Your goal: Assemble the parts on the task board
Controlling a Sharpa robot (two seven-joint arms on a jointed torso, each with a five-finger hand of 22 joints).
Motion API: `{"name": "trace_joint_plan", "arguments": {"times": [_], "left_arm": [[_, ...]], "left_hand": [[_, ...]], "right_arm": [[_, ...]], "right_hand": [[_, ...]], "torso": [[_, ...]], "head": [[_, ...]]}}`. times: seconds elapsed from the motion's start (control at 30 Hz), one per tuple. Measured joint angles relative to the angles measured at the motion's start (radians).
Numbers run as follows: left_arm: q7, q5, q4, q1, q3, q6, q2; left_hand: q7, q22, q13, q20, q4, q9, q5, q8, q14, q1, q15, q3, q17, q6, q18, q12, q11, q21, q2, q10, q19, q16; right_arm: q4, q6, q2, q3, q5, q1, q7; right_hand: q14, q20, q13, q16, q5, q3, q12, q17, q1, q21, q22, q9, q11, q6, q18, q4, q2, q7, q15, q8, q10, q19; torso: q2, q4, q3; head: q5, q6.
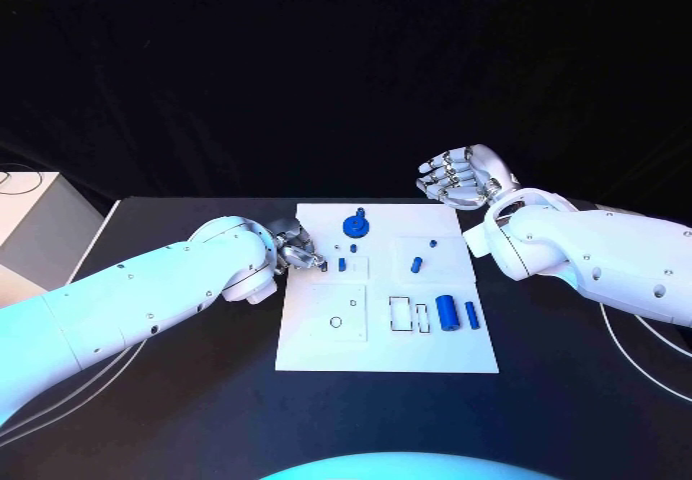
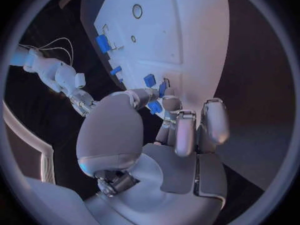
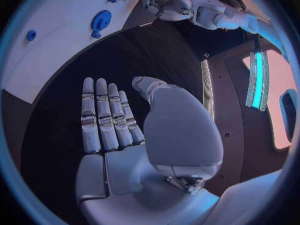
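White task board was seen flat in the middle of the black counter, long side running away from the robot. Blue parts were spread over it: a round knob-like part near the far edge, a small part in the right middle, two cylinders lying flat and side by side at the right, near two outlined slots.

The left hand was placed at the board's left edge, fingers curled in over the board. A small blue part was seen at the fingertips in the left wrist view, apparently pinched between thumb and a finger; two more small blue parts and sat on the board just beyond it. In the head view a small blue piece was seen just beside the hand.

The right hand was held off the board, above the counter past the board's far right corner, palm turned toward the robot, fingers stretched flat and together, nothing grasped. The round blue part was seen well apart from it in the right wrist view.
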Motion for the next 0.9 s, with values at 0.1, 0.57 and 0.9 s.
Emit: {"name": "trace_joint_plan", "arguments": {"times": [0.1, 0.57, 0.9], "left_arm": [[0.000, -0.010, -0.002, 0.000, -0.002, 0.000, 0.003], [0.002, -0.043, -0.006, -0.001, -0.015, 0.001, 0.010], [0.002, -0.053, -0.007, -0.001, -0.017, 0.002, 0.012]], "left_hand": [[0.000, 0.000, 0.000, 0.000, 0.000, 0.000, 0.000, 0.000, 0.000, 0.000, 0.000, 0.000, 0.000, 0.000, 0.000, 0.000, 0.000, 0.000, 0.000, 0.000, 0.000, 0.000], [-0.001, 0.000, 0.000, 0.000, 0.000, 0.000, -0.003, 0.001, 0.000, 0.000, 0.000, 0.000, 0.000, 0.001, 0.000, 0.000, 0.001, 0.000, 0.000, 0.001, 0.000, 0.000], [-0.001, -0.002, -0.001, 0.000, 0.003, 0.000, -0.006, 0.002, 0.000, 0.000, 0.000, 0.003, 0.000, 0.001, 0.000, 0.000, 0.001, 0.000, 0.000, 0.001, 0.000, 0.000]], "right_arm": [[0.001, 0.000, 0.000, 0.000, 0.002, 0.000, 0.002], [0.003, 0.004, -0.002, 0.000, 0.007, 0.000, 0.006], [0.004, 0.008, -0.004, 0.000, 0.008, 0.000, 0.006]], "right_hand": [[0.004, 0.000, -0.001, 0.000, 0.000, 0.000, 0.000, -0.001, 0.000, 0.000, -0.002, 0.000, 0.000, 0.000, 0.000, 0.000, 0.000, 0.000, 0.004, 0.000, 0.000, 0.000], [0.007, 0.000, -0.004, 0.000, 0.000, 0.000, 0.000, -0.004, 0.000, 0.000, -0.005, 0.000, 0.000, 0.000, 0.000, 0.000, 0.000, 0.000, 0.000, 0.000, 0.000, 0.000], [0.007, 0.000, -0.006, -0.004, 0.000, 0.000, 0.000, -0.006, 0.000, 0.000, -0.008, 0.000, 0.000, 0.000, 0.000, 0.000, 0.000, 0.000, 0.000, 0.000, 0.000, 0.000]], "torso": [[0.000, 0.0000, 0.0001], [0.001, -0.0006, 0.0009], [0.000, -0.0005, 0.0010]], "head": [[0.000, -0.001], [-0.002, -0.007], [-0.002, -0.008]]}}
